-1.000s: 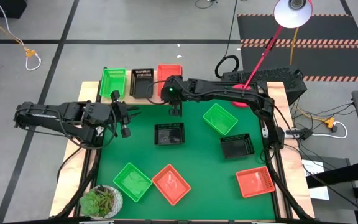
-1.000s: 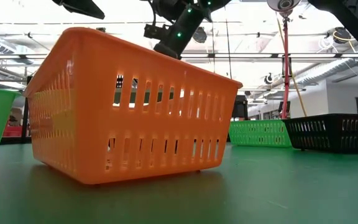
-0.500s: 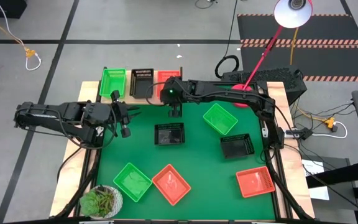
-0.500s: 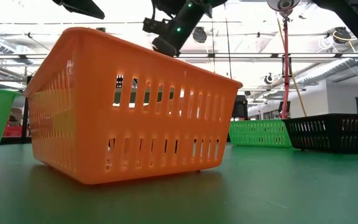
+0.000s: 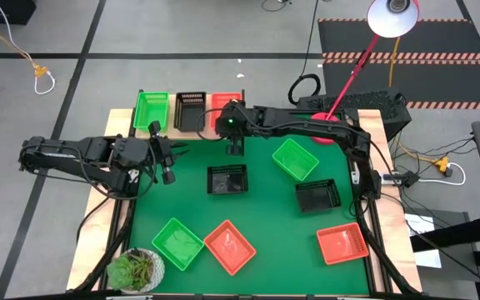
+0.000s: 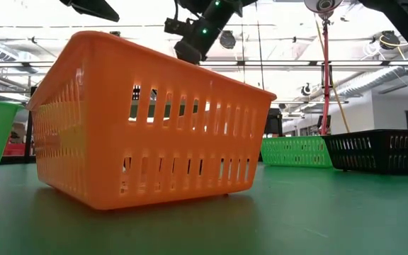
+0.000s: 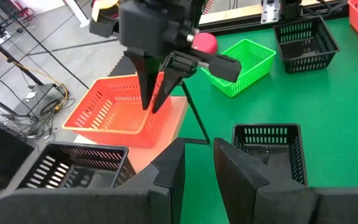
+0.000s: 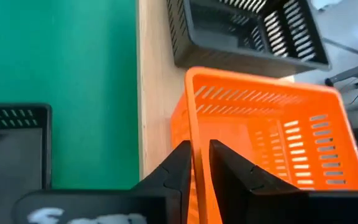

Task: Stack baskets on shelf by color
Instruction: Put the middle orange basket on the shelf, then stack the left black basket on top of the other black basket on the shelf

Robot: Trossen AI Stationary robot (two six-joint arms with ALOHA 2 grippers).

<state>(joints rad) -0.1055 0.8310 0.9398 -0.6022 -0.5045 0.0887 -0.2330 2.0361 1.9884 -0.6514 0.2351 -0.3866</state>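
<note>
A green mat (image 5: 257, 212) covers the table, with pale wooden rails along its sides. Around it lies a grey floor marked with dark lines, and a pink desk lamp (image 5: 387, 18) leans over the far right corner. A round potted plant (image 5: 136, 269) sits at the near left corner.

At the far edge stands the wooden shelf (image 8: 154, 81), carrying a green basket (image 5: 151, 109) on the left, a black basket (image 5: 190, 109) in the middle and a red-orange basket (image 7: 120, 112) on the right. Six more baskets lie spread over the mat: a black one (image 5: 227, 179) near the centre, a green one (image 5: 295, 158) and a black one (image 5: 317, 195) to the right, a red-orange one (image 5: 341, 242) at the near right, and a green one (image 5: 177, 242) beside a red-orange one (image 5: 229, 246) at the near left.

The right gripper (image 7: 156, 102) hangs over the near rim of the red-orange basket on the shelf. Its fingers (image 8: 180, 163) are nearly together, straddling the thin wall, one inside and one outside; whether they press the plastic I cannot tell.

The left gripper (image 5: 167, 160) waits above the mat's left edge, fingers slightly apart and holding nothing.
</note>
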